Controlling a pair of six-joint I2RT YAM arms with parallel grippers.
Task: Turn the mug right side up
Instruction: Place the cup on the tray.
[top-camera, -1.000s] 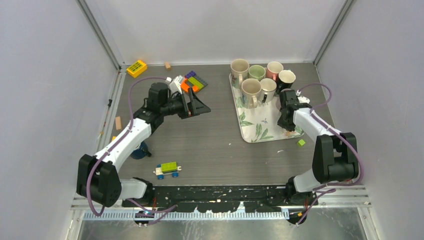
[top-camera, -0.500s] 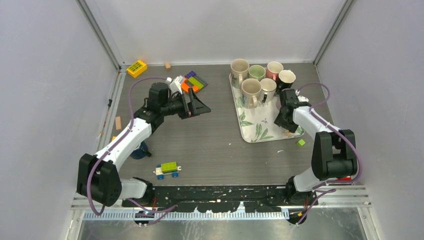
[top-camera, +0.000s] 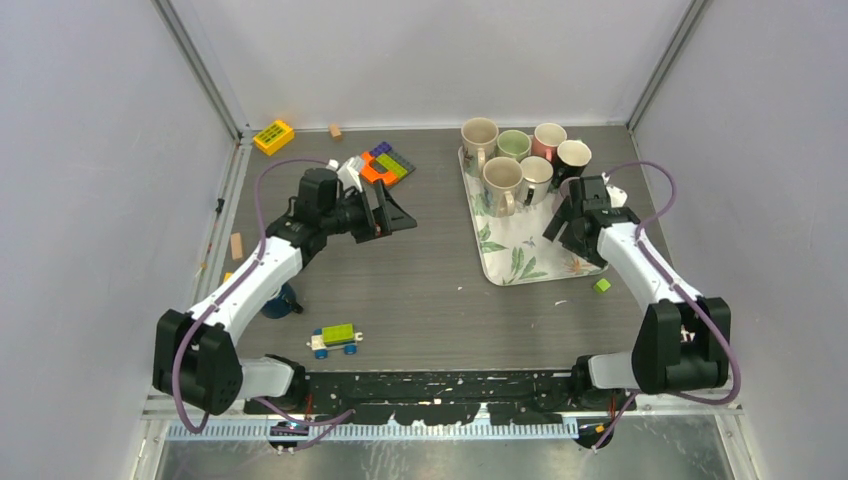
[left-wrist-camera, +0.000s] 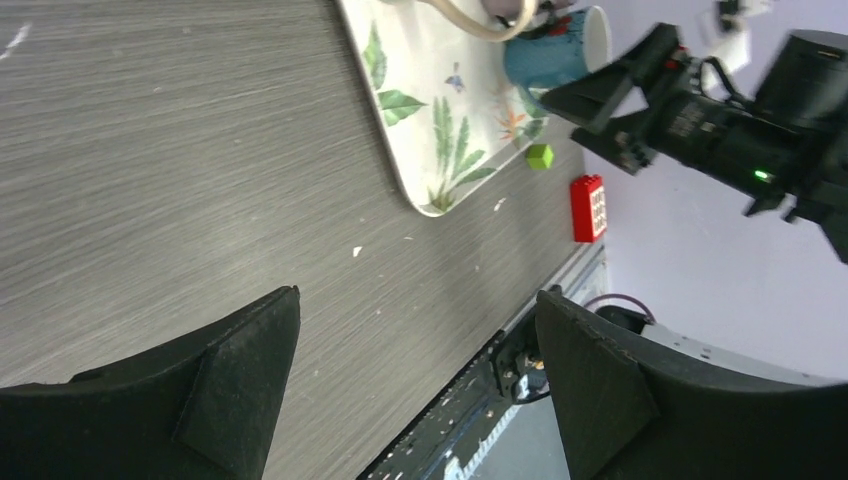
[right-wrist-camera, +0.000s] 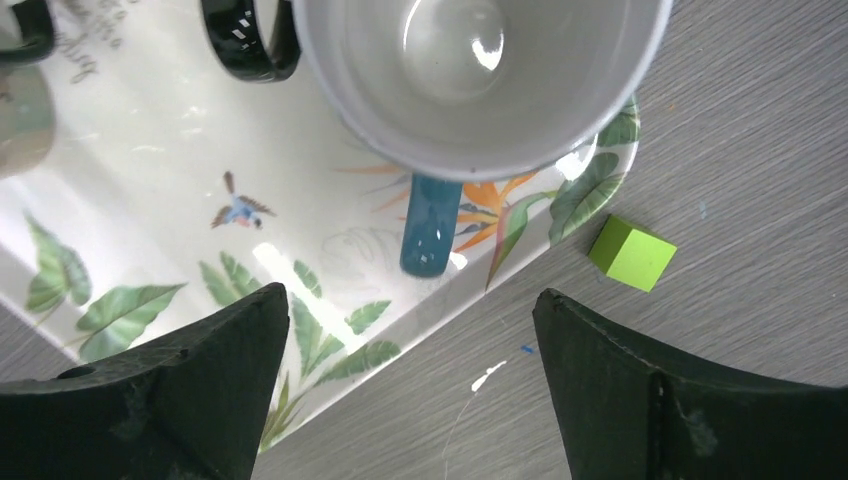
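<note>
Mug (right-wrist-camera: 480, 60) stood upright on the tray (right-wrist-camera: 150, 200) near its corner, mouth facing up (so apparently righted already); right fingers (right-wrist-camera: 650, 400) gaped wide just above it, holding nothing; left fingers (left-wrist-camera: 600, 390) hung wide and empty over the tabletop (left-wrist-camera: 200, 150), likely keeping clear.

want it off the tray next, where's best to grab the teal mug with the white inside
Probably the rim wall of the teal mug, from above: its mouth faces up, so the wall can be pinched inside and out. Choose the side toward the green cube, clear of its handle and the black-handled mug.
</note>
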